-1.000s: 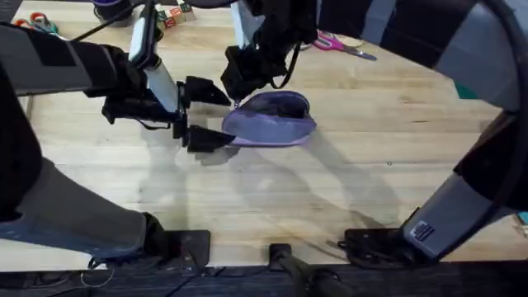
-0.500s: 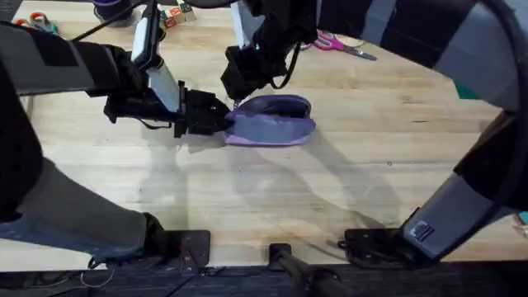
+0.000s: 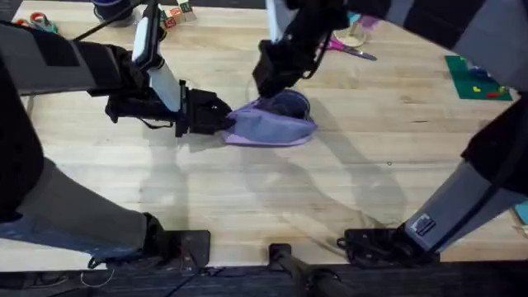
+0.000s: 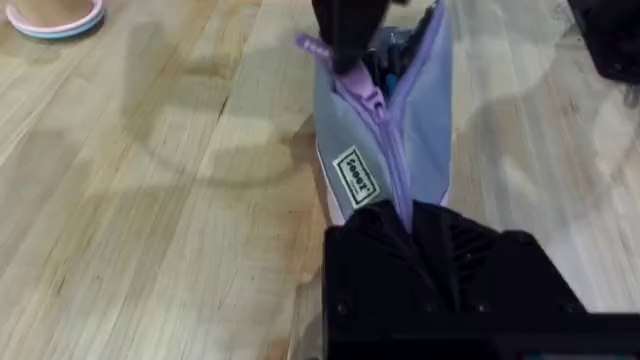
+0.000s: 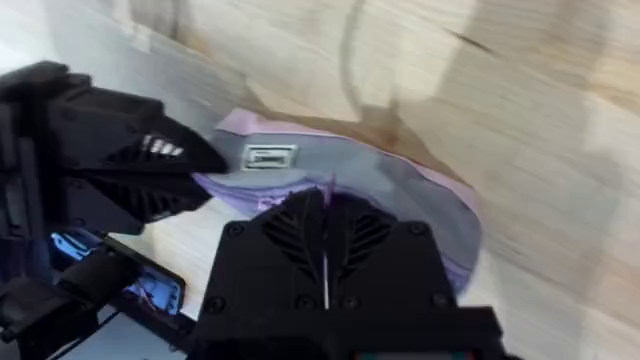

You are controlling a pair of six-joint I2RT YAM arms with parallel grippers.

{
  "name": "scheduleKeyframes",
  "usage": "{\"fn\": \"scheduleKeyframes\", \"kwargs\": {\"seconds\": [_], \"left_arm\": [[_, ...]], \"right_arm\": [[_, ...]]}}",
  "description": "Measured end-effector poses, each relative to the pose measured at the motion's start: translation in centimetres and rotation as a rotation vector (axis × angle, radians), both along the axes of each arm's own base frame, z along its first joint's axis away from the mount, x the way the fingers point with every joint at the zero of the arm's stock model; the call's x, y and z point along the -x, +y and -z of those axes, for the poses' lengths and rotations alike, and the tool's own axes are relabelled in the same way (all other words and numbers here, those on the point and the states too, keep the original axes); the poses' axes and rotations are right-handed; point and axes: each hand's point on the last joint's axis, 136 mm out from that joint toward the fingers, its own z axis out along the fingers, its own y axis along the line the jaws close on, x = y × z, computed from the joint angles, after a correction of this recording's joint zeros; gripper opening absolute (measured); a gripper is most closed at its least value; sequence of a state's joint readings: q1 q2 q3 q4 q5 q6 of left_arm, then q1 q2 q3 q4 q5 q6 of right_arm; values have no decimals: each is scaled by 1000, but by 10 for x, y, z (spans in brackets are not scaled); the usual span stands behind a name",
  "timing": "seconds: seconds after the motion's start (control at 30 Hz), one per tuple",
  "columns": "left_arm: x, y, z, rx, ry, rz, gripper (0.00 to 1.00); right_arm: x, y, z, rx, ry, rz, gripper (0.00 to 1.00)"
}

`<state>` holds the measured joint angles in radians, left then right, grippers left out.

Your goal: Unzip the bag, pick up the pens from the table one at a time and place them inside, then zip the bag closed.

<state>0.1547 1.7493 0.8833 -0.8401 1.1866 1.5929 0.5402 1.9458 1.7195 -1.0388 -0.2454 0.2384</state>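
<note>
While the lilac-purple soft fabric pouch (image 3: 272,126) lies mid-table on the light wooden butcher-block tabletop (image 3: 346,190), the left gripper (image 3: 221,118) is clamped on its near end and the right gripper (image 3: 266,89) pinches the zipper pull (image 4: 352,82). Being limp and light, the bag will likely sag and slide unless pinned at an end, so the small pull looks like the only firm hold.

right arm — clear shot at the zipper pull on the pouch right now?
Probably yes. The right gripper is already down at the zipper over the partly open bag, shut at the pull. The left gripper pinches the bag's left end, leaving the zipper line free.
</note>
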Motion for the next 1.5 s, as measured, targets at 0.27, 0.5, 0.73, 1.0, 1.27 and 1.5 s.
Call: {"fn": "scheduleKeyframes", "kwargs": {"seconds": [0.27, 0.5, 0.73, 1.0, 1.27, 1.5], "left_arm": [[-1, -1, -4, 25, -7, -3, 44], [1, -1, -2, 16, 9, -3, 44], [1, 0, -1, 12, 13, -5, 44], [1, 0, -1, 12, 13, -5, 44], [1, 0, -1, 12, 13, -5, 43], [1, 0, -1, 12, 13, -5, 43]], "right_arm": [[-15, -37, 0, -14, 33, 47, 33], [-40, -86, 1, 38, -13, 111, 33], [-56, -136, 3, 99, -36, 174, 33], [-55, -148, -1, 106, -38, 176, 31], [-37, -131, -55, 72, -161, 114, 477], [-17, -113, -76, 38, -177, 73, 995]]}}
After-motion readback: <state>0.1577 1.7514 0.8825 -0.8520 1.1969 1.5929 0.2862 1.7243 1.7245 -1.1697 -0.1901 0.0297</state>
